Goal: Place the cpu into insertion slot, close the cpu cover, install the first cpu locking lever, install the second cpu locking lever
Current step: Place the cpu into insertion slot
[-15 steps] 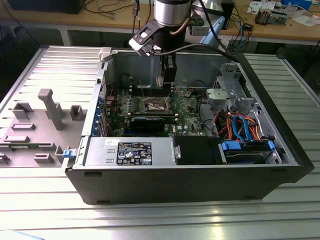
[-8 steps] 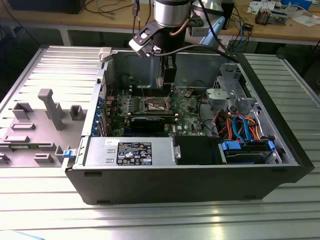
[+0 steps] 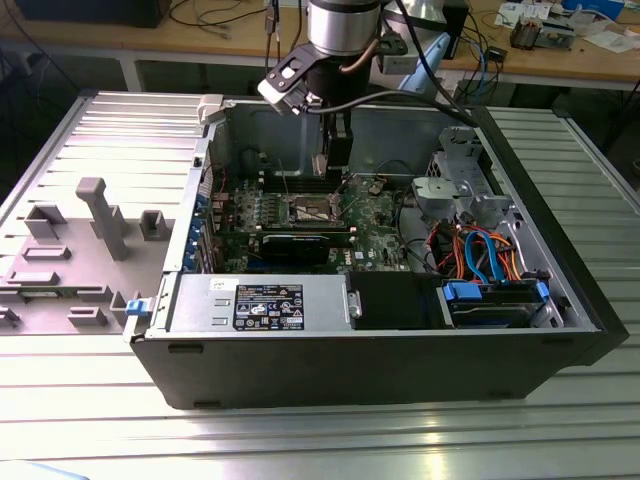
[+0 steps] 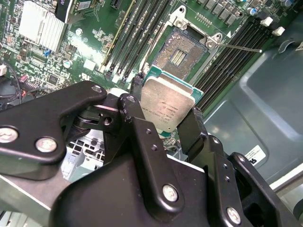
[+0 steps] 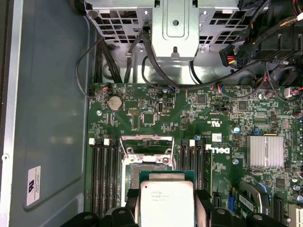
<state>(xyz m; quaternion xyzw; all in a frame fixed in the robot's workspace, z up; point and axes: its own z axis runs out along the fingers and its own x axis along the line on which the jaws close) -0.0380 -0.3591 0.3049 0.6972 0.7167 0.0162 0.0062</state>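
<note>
Cpu: a flat square chip [image 4: 166,106] [image 5: 165,203] with a matte silvery metal face and a green edge is held clear of the insertion slot, near it, and is not seated.
Insertion slot: a square metal-framed socket [image 4: 182,49] [image 5: 147,163] [image 3: 310,208] with a golden-brown, finely grained centre is left uncovered.
Gripper: the gripper [image 4: 163,113] [image 3: 338,150] is clamped on the cpu; its black, smooth, angular fingers [image 4: 191,125] are pressed against opposite edges of the chip.
Memory slots: long narrow black rails [image 5: 104,175] are ranged on both sides of the insertion slot.

Electronics lab; cluttered workbench [image 3: 120,45]; aluminium table [image 3: 300,440]
</note>
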